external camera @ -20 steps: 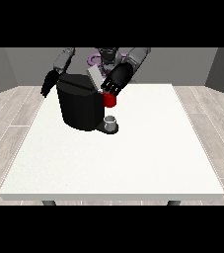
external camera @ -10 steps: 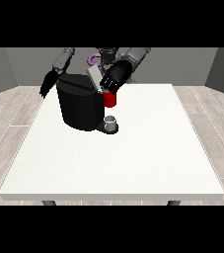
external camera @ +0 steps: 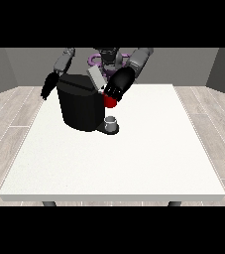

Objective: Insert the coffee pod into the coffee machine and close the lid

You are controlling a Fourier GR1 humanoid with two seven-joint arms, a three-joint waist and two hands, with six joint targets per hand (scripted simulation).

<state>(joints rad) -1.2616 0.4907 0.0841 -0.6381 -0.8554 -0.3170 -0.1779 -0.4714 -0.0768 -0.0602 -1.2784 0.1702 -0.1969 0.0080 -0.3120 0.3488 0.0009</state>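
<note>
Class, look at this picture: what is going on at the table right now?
A robot stands behind a white table with a black coffee machine on it. The hand at the view's right is up at the machine's top, beside a red thing at the machine. The other hand hangs left of the machine.

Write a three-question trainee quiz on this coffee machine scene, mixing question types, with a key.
1. True or false: the hand at the view's right is over the top of the coffee machine.
2. Which is nearest the red thing at the machine? A) the hand at the view's left B) the hand at the view's right C) the table's front edge
3. Fill in: a small grey thing sits at the machine's ____.

Key: 1 true; 2 B; 3 base.
</note>
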